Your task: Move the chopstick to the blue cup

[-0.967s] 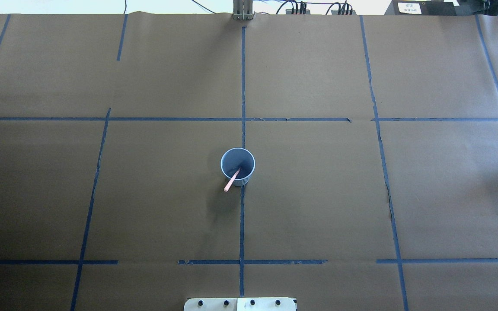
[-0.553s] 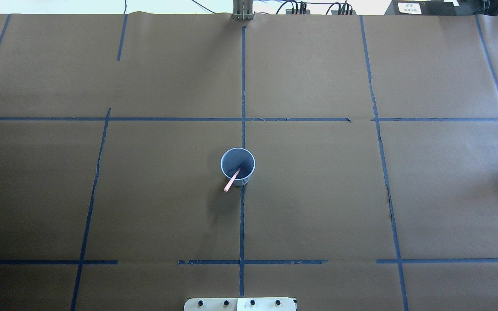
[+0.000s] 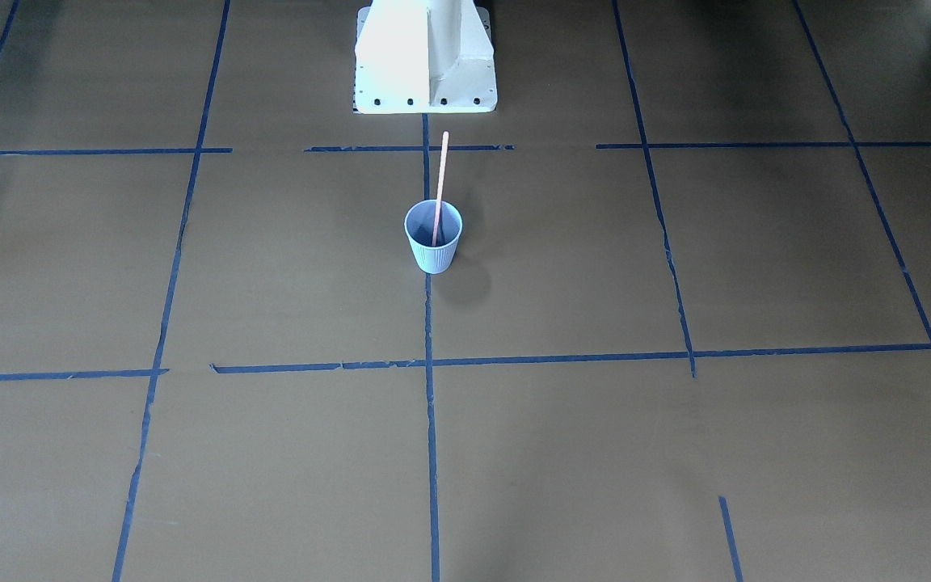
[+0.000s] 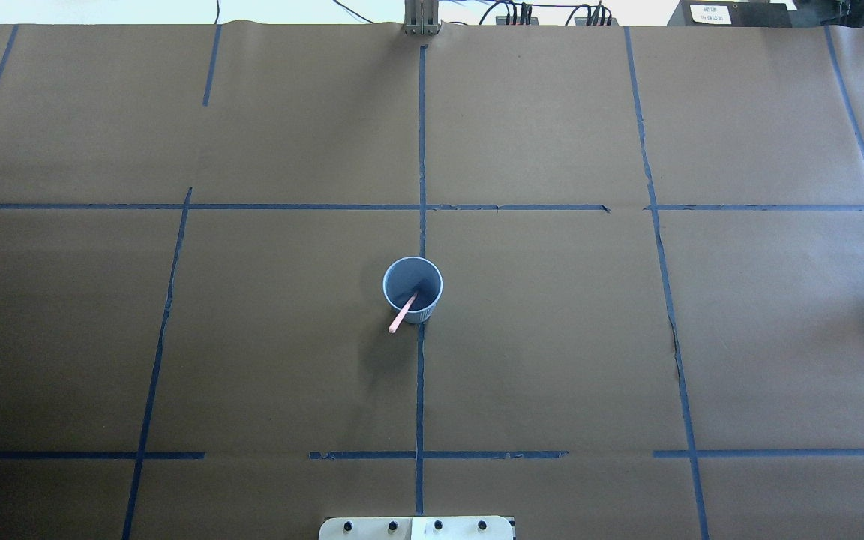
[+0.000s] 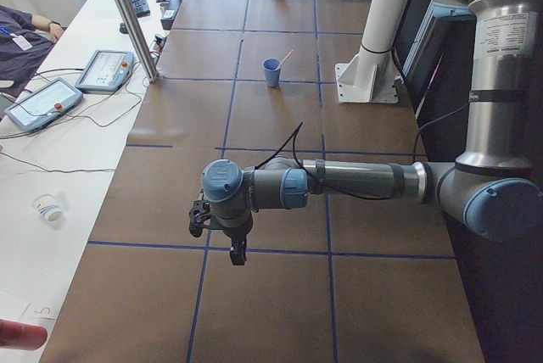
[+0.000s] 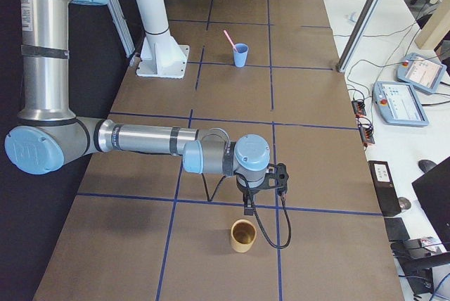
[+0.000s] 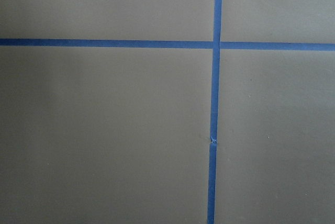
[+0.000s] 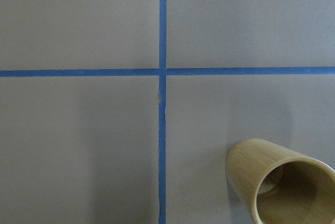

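Chopstick (image 3: 440,182) stands inside blue cup (image 3: 433,246) at centre of table (image 3: 191,283), lower end down in cup, shaft leaning on rim, most of length above rim. My left gripper (image 5: 238,254) and right gripper (image 6: 247,208) hang well apart from cup, at opposite table ends; cannot tell whether jaws are parted or closed. Risk, as I judge: tall leaning stick could tip light cup if table jolts; right arm sweep could knock tan cup (image 6: 243,236) just beside it

A tan cup (image 6: 243,236) stands upright on the brown table (image 8: 78,145) near blue tape (image 8: 163,25).
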